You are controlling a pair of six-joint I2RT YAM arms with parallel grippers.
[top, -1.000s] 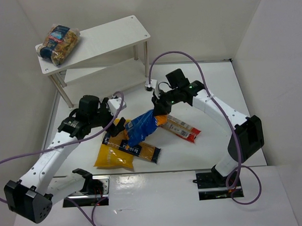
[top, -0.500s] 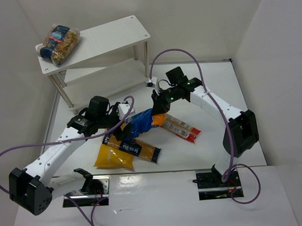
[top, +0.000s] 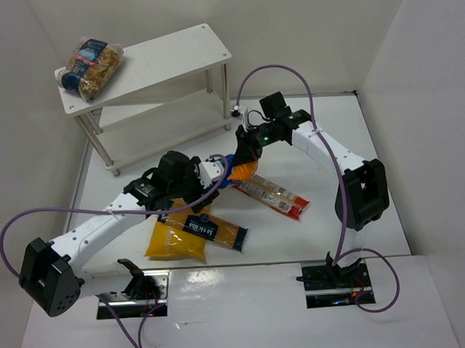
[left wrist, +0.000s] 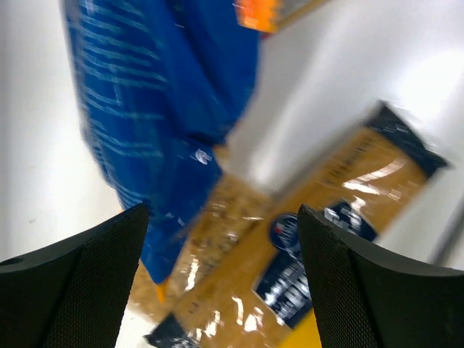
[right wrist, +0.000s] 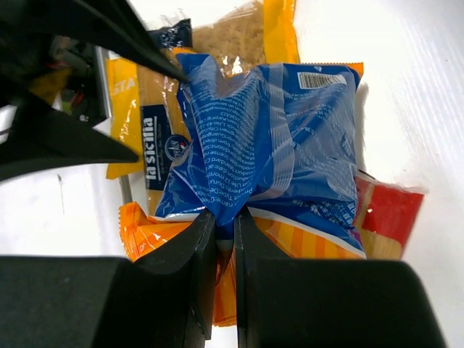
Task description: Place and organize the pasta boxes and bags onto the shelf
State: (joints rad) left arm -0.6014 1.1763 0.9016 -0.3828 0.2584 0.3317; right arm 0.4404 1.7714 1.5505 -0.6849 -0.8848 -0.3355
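My right gripper (top: 243, 158) (right wrist: 225, 217) is shut on the blue bag with the orange end (right wrist: 254, 138) and holds it off the table; its orange end (top: 245, 172) shows in the top view. My left gripper (top: 220, 177) (left wrist: 221, 217) is open beside the bag's (left wrist: 159, 109) lower end, not touching it. Under it lie the long yellow pack with the dark-blue label (top: 208, 228) (left wrist: 312, 239) and the big yellow bag (top: 170, 243). The red-and-clear pack (top: 275, 197) (right wrist: 388, 217) lies to the right. The spiral-pasta bag (top: 91, 66) lies on the white shelf's (top: 175, 58) top board.
The shelf's lower board (top: 162, 115) and thin metal legs (top: 212, 87) stand just behind the grippers. White walls close the table at the left, back and right. A purple cable (top: 275, 73) loops above the right arm.
My left arm has swung right until its open gripper is beside the blue bag. My right gripper has drawn the bag back towards the shelf.
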